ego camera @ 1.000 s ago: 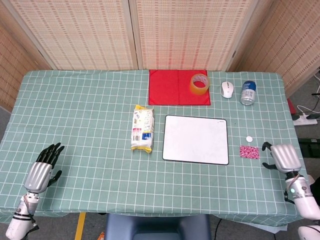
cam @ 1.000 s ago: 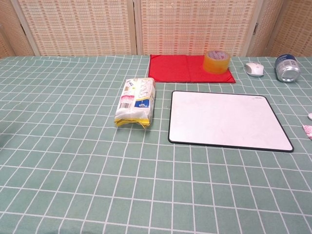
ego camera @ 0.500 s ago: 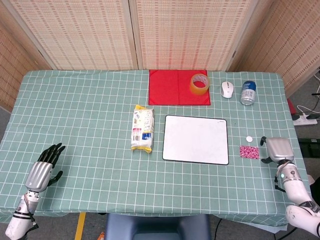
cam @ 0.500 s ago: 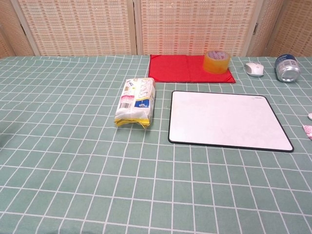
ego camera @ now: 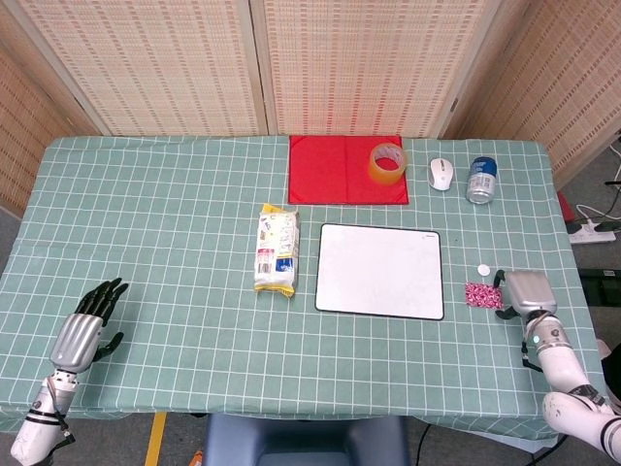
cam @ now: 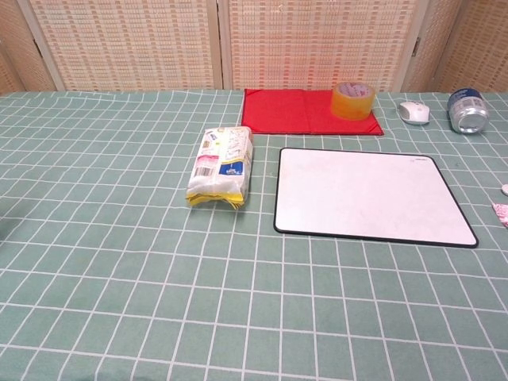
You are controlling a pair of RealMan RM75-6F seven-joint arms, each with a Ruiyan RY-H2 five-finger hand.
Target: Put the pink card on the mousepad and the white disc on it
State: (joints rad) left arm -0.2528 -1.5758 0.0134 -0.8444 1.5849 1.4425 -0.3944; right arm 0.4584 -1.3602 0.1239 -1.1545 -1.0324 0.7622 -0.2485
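Observation:
The pink card (ego camera: 482, 294) lies flat on the green checked cloth, just right of the white black-edged mousepad (ego camera: 379, 271). The small white disc (ego camera: 483, 270) sits a little behind the card. My right hand (ego camera: 524, 293) is down on the cloth directly right of the card with its silver back up; its dark fingertips (ego camera: 500, 282) are apart at the card's right edge and hold nothing. My left hand (ego camera: 87, 325) hovers at the near left, fingers spread and empty. The chest view shows the mousepad (cam: 369, 194), a sliver of the card (cam: 501, 213) and the disc (cam: 505, 189), but no hands.
A white packet with yellow ends lies left of the mousepad. Behind the mousepad are a red cloth (ego camera: 335, 169) carrying a tape roll (ego camera: 386, 162), a white mouse (ego camera: 441, 173) and a blue can (ego camera: 481, 180). The table's right edge runs close beside my right hand.
My right hand has come down onto the cloth and moved slightly left, at the pink card's right side. The left hand, card and disc have stayed put.

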